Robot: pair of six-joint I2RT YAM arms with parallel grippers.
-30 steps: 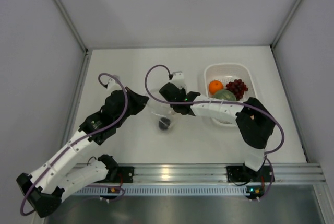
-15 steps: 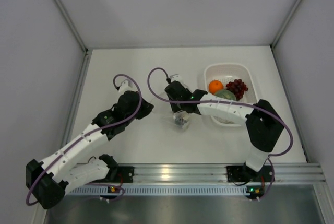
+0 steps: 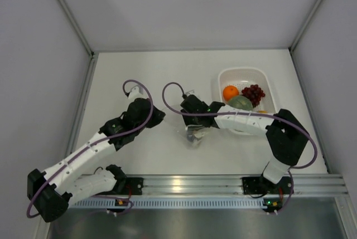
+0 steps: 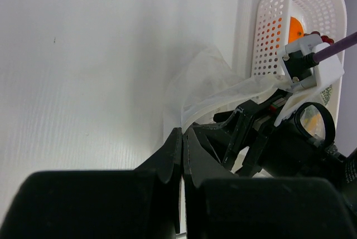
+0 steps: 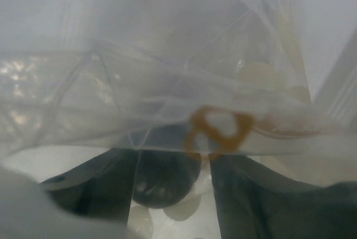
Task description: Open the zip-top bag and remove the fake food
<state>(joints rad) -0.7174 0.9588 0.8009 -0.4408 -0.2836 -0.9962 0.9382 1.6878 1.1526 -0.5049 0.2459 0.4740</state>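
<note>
Top: left gripper (image 3: pixel 159 117) holds the zip-top bag's edge on the side away from the basket (image 3: pixel 241 70). The right gripper (image 3: pixel 195 133) has dragged the bag nearer the basket's near-left corner, and orange (image 3: pixel 230 92), grapes (image 3: pixel 254 91) and melon (image 3: pixel 240 102) already sit in the basket. Left wrist: left pincer is closed on the bag's edge, bag crumpled just beyond its tips, basket behind it. Right wrist: right jaws now stand parted, wider than a moment ago, with the dark fruit (image 5: pixel 164 177) in the gap behind plastic, so the last piece is still bagged and probably needs a regrasp.
</note>
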